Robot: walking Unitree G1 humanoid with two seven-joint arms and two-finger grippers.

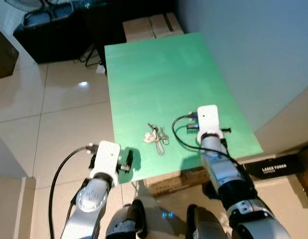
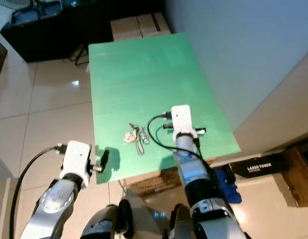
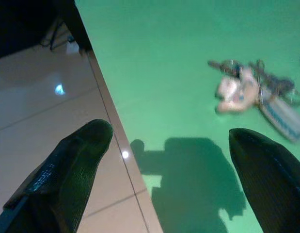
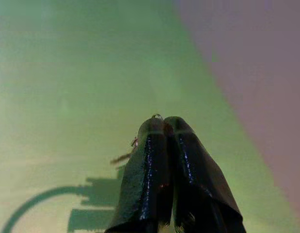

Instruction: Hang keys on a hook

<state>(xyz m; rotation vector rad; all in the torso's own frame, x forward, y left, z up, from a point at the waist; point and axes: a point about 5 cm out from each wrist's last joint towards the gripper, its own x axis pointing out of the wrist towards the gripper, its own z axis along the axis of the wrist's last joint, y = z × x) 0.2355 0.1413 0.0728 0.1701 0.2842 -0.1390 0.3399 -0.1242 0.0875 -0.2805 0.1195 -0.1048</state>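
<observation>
Keys (image 1: 156, 135): we see a small cluster with a pale fob and a loop on the green table (image 1: 158, 74); the number of keys is too small for us to tell. In the left wrist view they are blurred.

Left gripper (image 3: 171, 160): both fingers are cut off by the lower edge of its wrist view.

Right gripper (image 4: 164, 127): from the head views its fingers are hidden behind the white wrist camera; in its wrist view we see them pressed together, their bases cut off.

Boxes (image 1: 151, 27): partly hidden behind the table's far end.

Black case (image 1: 272, 168): its white lettering reads "LASER TONER".
</observation>
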